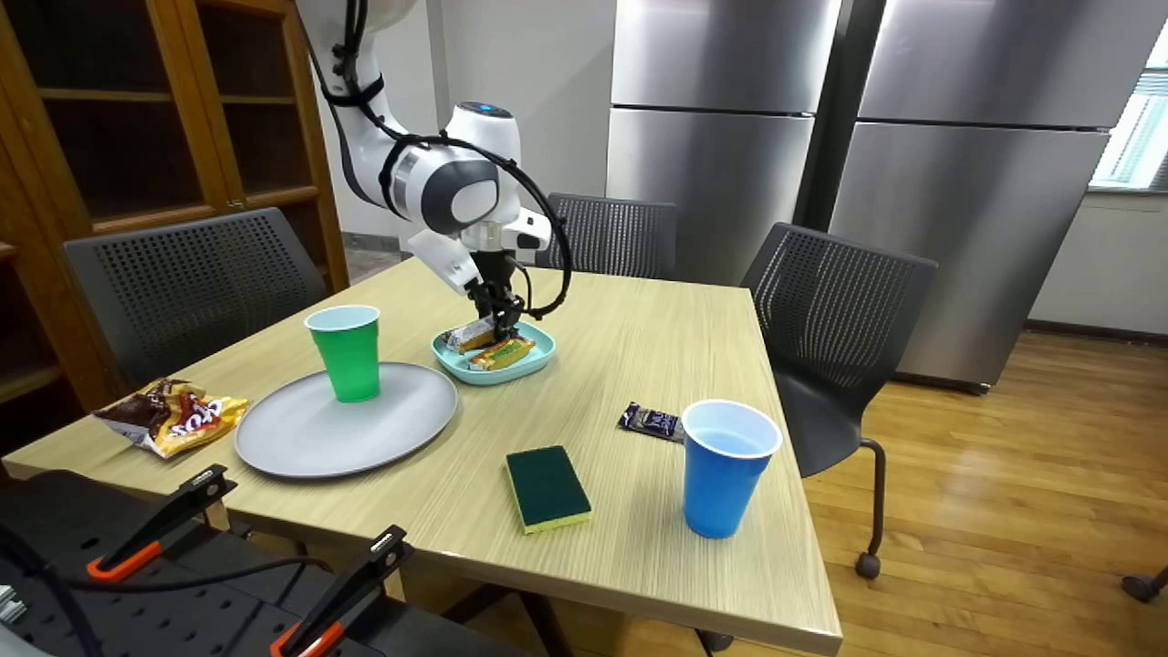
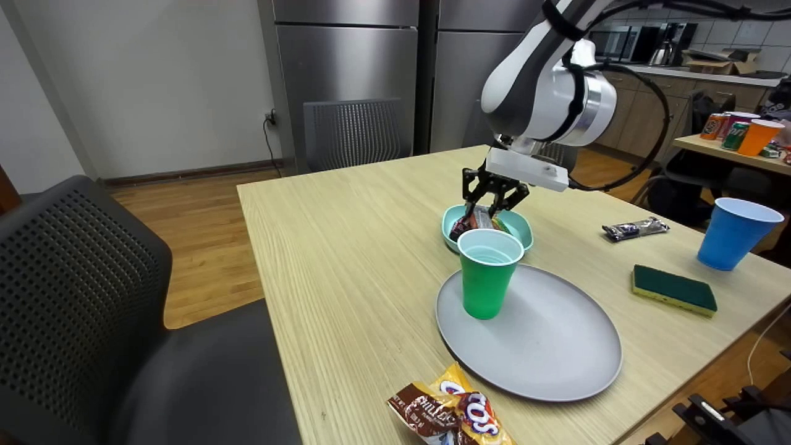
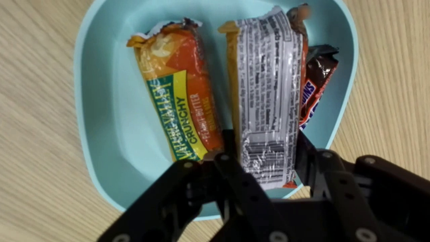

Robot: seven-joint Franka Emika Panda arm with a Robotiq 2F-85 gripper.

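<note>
Inside the teal tray [image 3: 131,114], the hand [image 3: 267,148] pinches a white-labelled bar [image 3: 267,84] near one end, its long axis running out from the grip across the tray. Whether it touches the tray's floor is hard to tell. The tray also holds a Nature Valley bar [image 3: 181,101] and a half-hidden brown packet [image 3: 319,77]; near the tray, a grey plate [image 2: 556,352] bears a green cup [image 2: 488,281].
</note>
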